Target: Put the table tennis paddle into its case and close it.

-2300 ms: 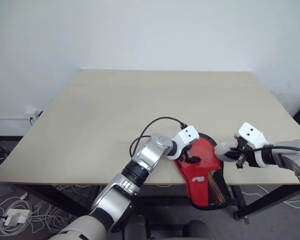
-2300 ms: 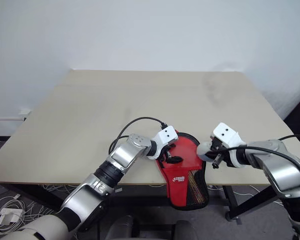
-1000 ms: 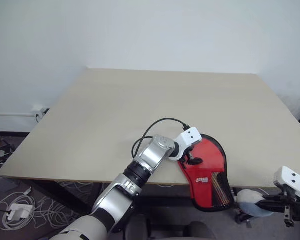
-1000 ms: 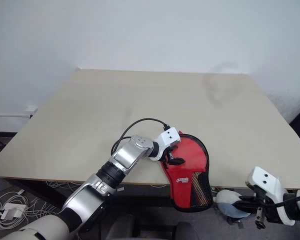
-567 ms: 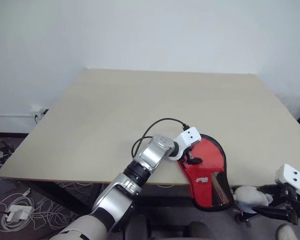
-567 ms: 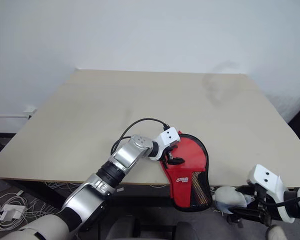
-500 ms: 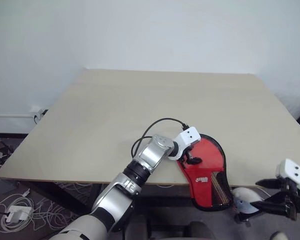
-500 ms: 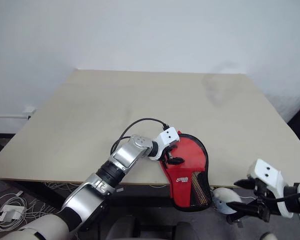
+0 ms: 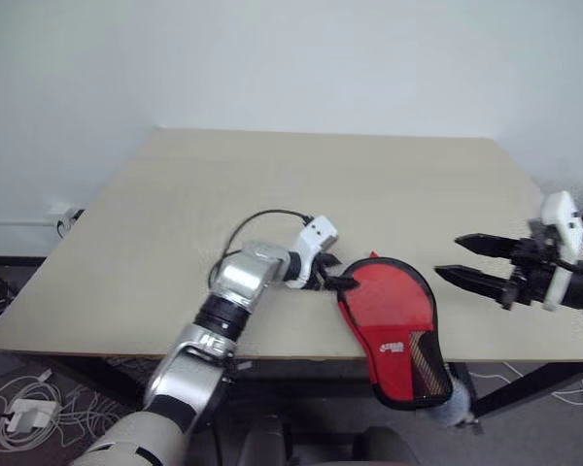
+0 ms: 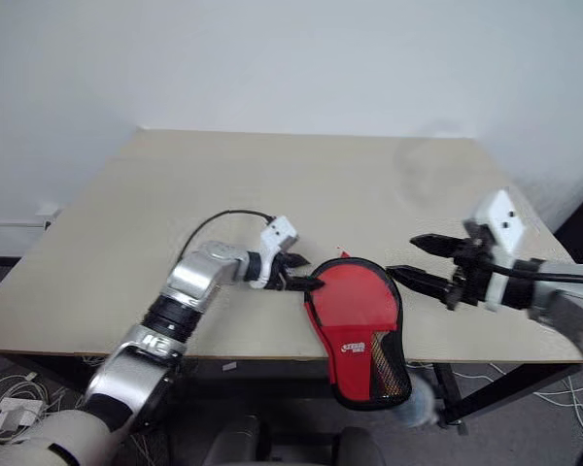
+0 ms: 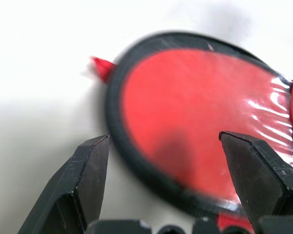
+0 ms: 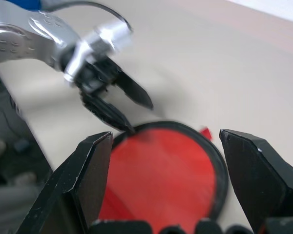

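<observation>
The case point(image 9: 391, 316) lies red side up at the table's front edge, its round part ringed by black zip edging. Its mesh handle end point(image 9: 416, 374) hangs over the edge. The paddle is hidden; I cannot tell it apart from the case. My left gripper point(image 9: 336, 276) is open just left of the case's rim, its fingers pointing at it; the left wrist view looks between the open jaws at the red face point(image 11: 195, 122). My right gripper point(image 9: 449, 256) hovers open above the table, right of the case, pointing left toward it.
The beige table point(image 9: 272, 184) is bare behind and left of the case. A small red tab point(image 10: 342, 254) sticks out at the case's far rim. A pale grey blur point(image 9: 454, 406) shows below the front edge. Cables point(image 9: 19, 413) lie on the floor at left.
My right gripper opened, dropped the pale wad below the table edge, and rose to beside the case. My left gripper pulled back leftward off the red face to its rim.
</observation>
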